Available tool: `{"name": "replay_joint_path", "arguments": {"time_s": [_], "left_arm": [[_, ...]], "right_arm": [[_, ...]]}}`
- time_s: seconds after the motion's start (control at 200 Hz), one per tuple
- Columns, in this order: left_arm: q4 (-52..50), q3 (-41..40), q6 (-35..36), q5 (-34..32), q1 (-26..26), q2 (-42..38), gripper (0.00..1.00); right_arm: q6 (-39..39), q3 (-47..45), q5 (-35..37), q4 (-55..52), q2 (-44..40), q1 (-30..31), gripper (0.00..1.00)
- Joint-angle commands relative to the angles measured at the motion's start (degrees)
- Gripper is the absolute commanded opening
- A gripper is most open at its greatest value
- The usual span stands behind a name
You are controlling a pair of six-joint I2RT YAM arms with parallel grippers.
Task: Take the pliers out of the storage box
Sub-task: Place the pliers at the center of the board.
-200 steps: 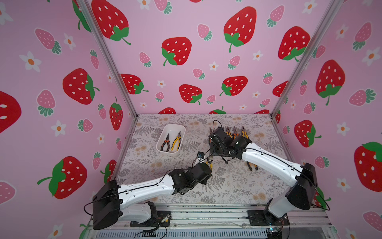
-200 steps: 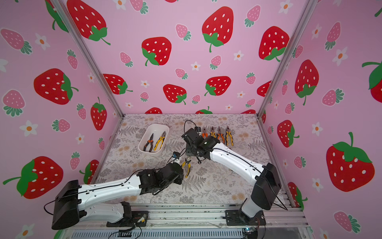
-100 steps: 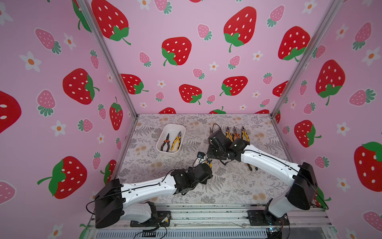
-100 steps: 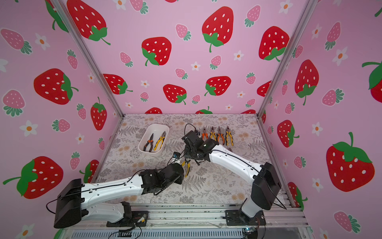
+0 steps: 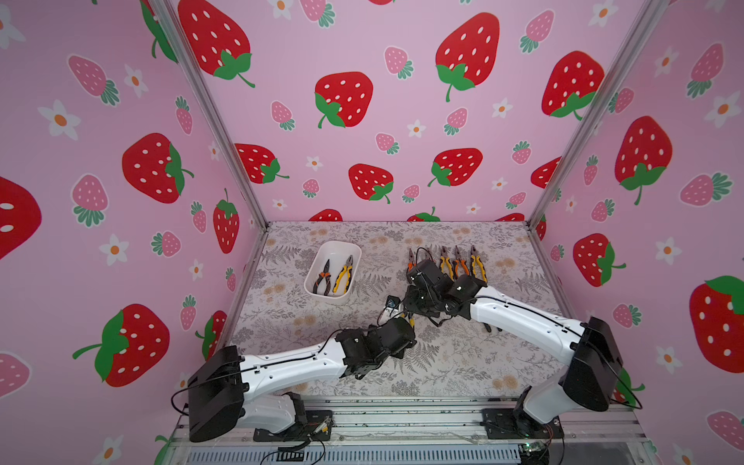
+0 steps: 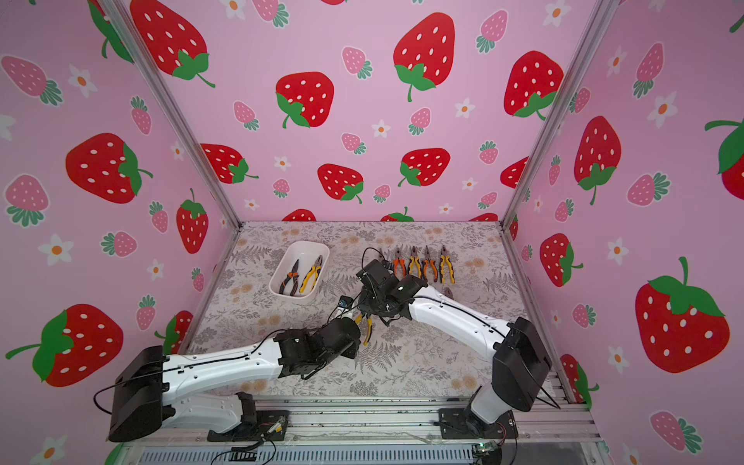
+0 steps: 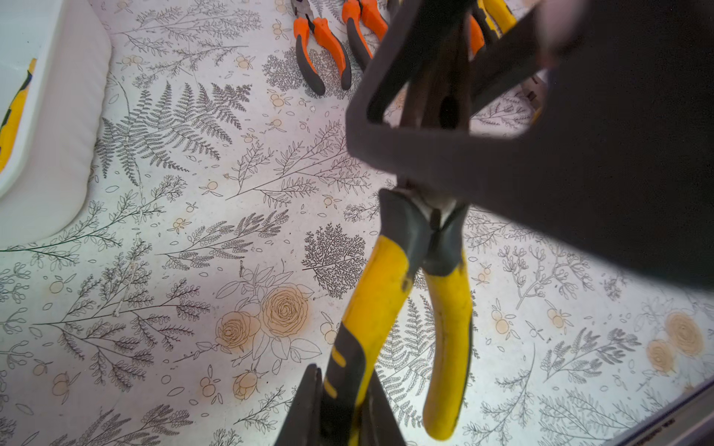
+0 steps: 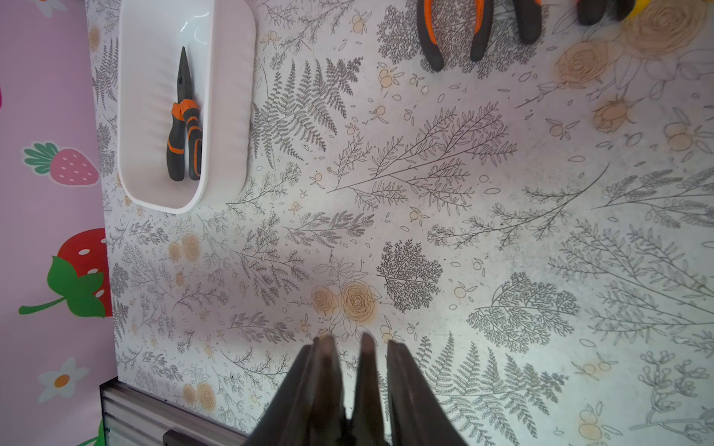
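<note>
step: yellow pliers [image 7: 386, 301] handover
left hand [image 7: 340, 405]: clamps one handle
right hand [image 8: 352, 359]: round the nose, can't tell if clenched
next: right clamps, left frees

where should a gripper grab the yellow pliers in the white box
Probably across both handles just below the pivot, coming straight down from above. The yellow pliers lie flat along the floor of the storage box, so its walls block a sideways approach.

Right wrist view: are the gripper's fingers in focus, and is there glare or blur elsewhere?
In the right wrist view the right gripper is soft, the table sharp, with small glare on the storage box; in the left wrist view the yellow-handled pliers are sharp, that gripper blurred near the lens.
</note>
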Motion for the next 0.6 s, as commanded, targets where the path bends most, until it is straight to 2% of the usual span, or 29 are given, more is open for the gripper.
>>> {"name": "replay_joint_path", "arguments": {"time_s": [0.0, 0.075, 0.11, 0.25, 0.3, 0.36, 0.475, 0.525, 0.595], "left_arm": [[1.59, 3.45, -0.17, -3.88, 0.2, -0.16, 0.0], [1.59, 3.35, -0.17, -3.97, 0.13, -0.23, 0.0], [1.67, 3.32, -0.13, -3.97, 0.13, -0.23, 0.0], [1.83, 3.19, -0.2, -3.81, 0.02, -0.23, 0.0], [1.87, 3.09, -0.26, -3.71, 0.04, -0.14, 0.0], [2.1, 2.95, -0.38, -3.55, 0.05, -0.14, 0.0], [3.4, 2.59, 0.24, -2.13, -0.01, -0.55, 0.0], [3.24, 2.79, 0.35, -2.16, 0.02, -0.83, 0.19], [1.57, 3.72, 0.2, -3.09, 0.02, -1.36, 0.34]], "right_arm": [[1.59, -1.16, -0.75, -1.94, -1.24, 0.65, 0.31], [2.18, -1.65, -0.47, -1.85, -1.62, 0.83, 0.28], [2.29, -1.92, -0.16, -1.86, -1.86, 0.95, 0.22], [2.45, -2.67, 1.36, -2.2, -2.6, 0.98, 0.17], [2.23, -2.76, 1.83, -2.27, -2.8, 1.04, 0.07], [1.67, -2.74, 2.67, -2.66, -2.98, 1.05, 0.0], [-0.96, -2.2, 5.03, -4.28, -3.88, 1.05, 0.0], [-2.78, -1.5, 7.07, -5.67, -4.63, 0.97, 0.0], [-5.44, -0.18, 10.55, -7.95, -5.81, 0.59, 0.0]]}}
